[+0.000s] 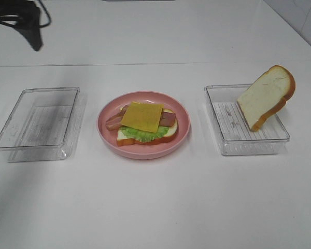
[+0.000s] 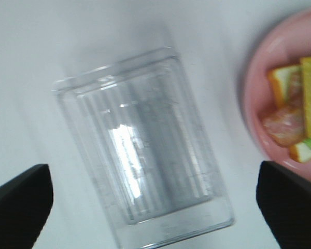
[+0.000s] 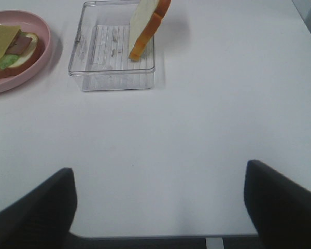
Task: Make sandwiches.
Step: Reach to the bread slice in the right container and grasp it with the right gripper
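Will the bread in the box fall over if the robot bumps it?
Probably. The bread stands tilted, leaning on the box rim, so a nudge could tip it flat. It keeps its shape while propped up, so it is likely stiff rather than floppy. It looks like light toy foam.

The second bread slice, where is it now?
In the exterior high view, the bread slice leans tilted in the clear tray on the right, beside the pink plate.

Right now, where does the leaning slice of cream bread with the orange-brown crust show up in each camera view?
Exterior high: the leaning bread slice is at right, propped in the clear plastic tray.
Left wrist: not in it.
Right wrist: top centre, in the same tray.
Shared landmark: the pink plate.
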`<state>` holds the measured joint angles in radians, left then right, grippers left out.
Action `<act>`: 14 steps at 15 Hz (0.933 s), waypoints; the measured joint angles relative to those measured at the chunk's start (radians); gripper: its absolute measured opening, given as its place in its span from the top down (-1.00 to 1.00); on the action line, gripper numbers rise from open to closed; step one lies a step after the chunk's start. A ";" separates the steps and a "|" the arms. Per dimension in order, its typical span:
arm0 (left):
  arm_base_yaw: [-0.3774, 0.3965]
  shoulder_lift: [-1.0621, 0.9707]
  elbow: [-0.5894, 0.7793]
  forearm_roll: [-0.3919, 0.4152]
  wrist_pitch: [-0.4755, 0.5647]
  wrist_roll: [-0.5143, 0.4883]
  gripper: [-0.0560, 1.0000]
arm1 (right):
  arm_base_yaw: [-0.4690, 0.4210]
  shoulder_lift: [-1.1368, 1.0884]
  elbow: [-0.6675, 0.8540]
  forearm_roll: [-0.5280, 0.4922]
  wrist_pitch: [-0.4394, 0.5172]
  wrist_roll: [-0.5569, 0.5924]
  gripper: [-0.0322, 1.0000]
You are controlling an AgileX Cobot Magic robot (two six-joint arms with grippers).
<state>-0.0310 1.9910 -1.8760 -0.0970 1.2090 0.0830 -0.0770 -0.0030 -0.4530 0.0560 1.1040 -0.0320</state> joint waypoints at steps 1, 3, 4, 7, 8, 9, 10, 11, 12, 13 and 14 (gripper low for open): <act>0.064 -0.014 0.011 0.001 -0.001 0.011 -0.98 | 0.000 0.000 0.000 0.000 0.000 0.000 -0.70; 0.112 -0.086 0.113 -0.001 -0.002 0.048 -0.98 | 0.000 0.000 0.000 0.000 0.000 0.000 -0.70; 0.111 -0.156 0.205 -0.012 -0.002 0.058 -0.98 | 0.000 0.000 0.000 0.000 0.000 0.000 -0.70; 0.111 -0.392 0.483 -0.026 -0.050 0.060 -0.97 | 0.000 0.000 0.000 0.000 0.000 0.000 -0.70; 0.111 -0.498 0.611 -0.026 -0.092 0.062 -0.97 | 0.000 0.000 0.000 0.000 0.000 0.000 -0.70; 0.111 -0.614 0.718 -0.026 -0.125 0.063 -0.97 | 0.000 0.000 0.000 0.000 0.000 0.000 -0.70; 0.111 -0.861 0.910 -0.023 -0.168 0.063 -0.97 | 0.000 0.000 0.000 0.000 0.000 0.000 -0.70; 0.111 -0.926 0.954 -0.021 -0.173 0.063 -0.97 | 0.000 0.000 0.000 0.000 0.000 0.000 -0.70; 0.111 -1.046 1.023 -0.012 -0.180 0.064 -0.97 | 0.000 0.000 0.000 0.000 0.000 0.000 -0.70; 0.111 -1.166 1.081 0.001 -0.182 0.066 -0.96 | 0.000 0.000 0.000 0.000 0.000 0.000 -0.70; 0.111 -1.297 1.127 0.014 -0.182 0.066 -0.96 | 0.000 0.000 0.000 0.000 0.000 0.000 -0.70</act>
<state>0.0800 0.6940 -0.7490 -0.0830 1.0270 0.1490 -0.0770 -0.0030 -0.4530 0.0560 1.1040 -0.0320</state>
